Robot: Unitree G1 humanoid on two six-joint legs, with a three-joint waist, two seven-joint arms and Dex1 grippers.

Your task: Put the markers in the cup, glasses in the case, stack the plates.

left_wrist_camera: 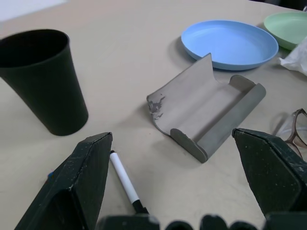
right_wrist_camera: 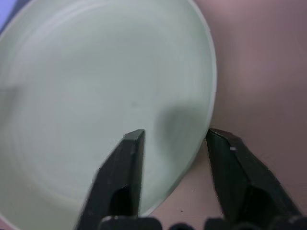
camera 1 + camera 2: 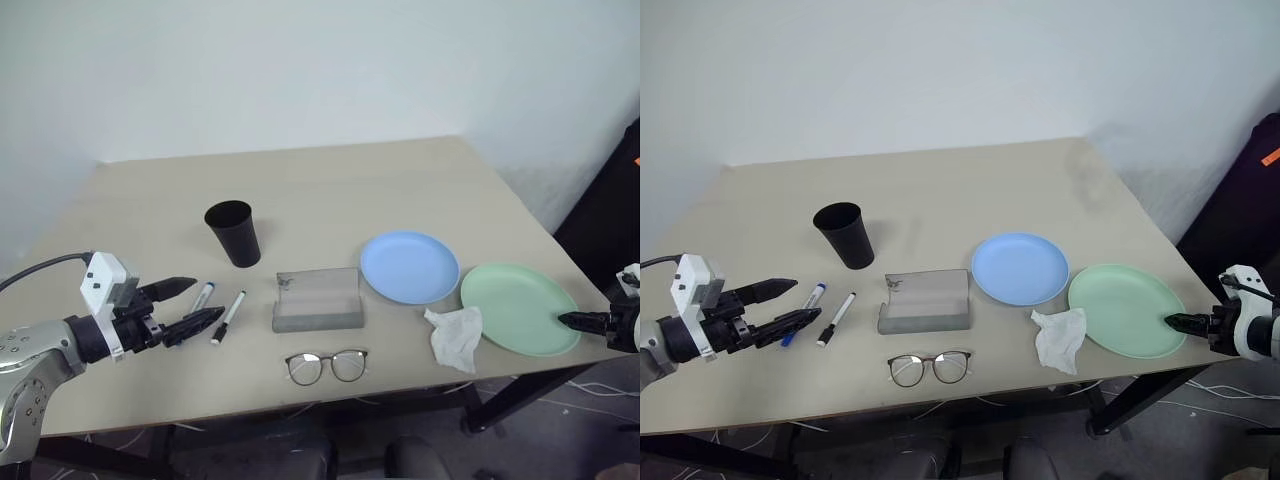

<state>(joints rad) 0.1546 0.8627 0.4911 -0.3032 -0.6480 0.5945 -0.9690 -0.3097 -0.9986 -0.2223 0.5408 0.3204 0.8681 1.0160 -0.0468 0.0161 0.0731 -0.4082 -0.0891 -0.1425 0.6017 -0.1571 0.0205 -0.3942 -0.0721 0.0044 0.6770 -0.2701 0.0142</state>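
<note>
— Two grippers are out. What is closest to us?
— The glasses [image 3: 327, 366] lie at the near edge of the table [image 3: 330, 190], at about 6 o'clock.
— And the left gripper [image 3: 192, 306]?
— It hangs at 8 o'clock, over the table, fingers spread wide, holding nothing. Just past its tips lie the two markers [image 3: 218, 307], side by side.
— And the right gripper [image 3: 1172, 322]?
— At 4 o'clock. One finger is over the mint green plate [image 3: 520, 306], one is outside its rim. They stand partly apart around the rim. I cannot tell if they pinch it.
— What is in the middle?
— The grey case [image 3: 319, 300], open and empty. A crumpled tissue [image 3: 455, 335] lies between it and the green plate, touching that plate.
— Farther back?
— The light blue plate [image 3: 409, 266] at 2 o'clock, just beside the green one. The black cup [image 3: 233, 233] stands upright at 11 o'clock, behind the markers.
</note>
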